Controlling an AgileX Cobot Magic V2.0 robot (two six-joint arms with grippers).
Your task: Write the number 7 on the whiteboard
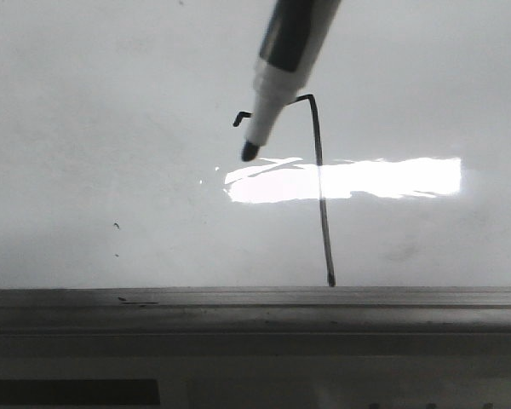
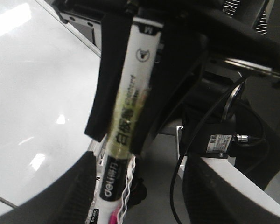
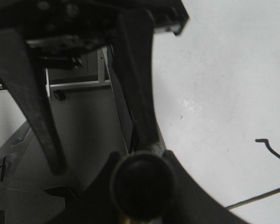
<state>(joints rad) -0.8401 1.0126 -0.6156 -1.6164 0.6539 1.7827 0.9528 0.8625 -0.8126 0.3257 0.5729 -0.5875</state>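
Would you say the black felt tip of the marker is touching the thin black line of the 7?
No, the marker tip hangs below the 7's top bar, over bare whiteboard.

Left pincer [image 2: 126, 79]: black fingers [image 2: 102, 88], black cable routed alongside. Right pincer [image 3: 88, 116]: matte black tapered fingers [image 3: 37, 116], screws fitted.

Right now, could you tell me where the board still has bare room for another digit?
The whiteboard is bare left of the number 7 apart from tiny specks, and bare to the right of its stem, around the glare. It is crowded at the top bar, where the marker tip hangs.
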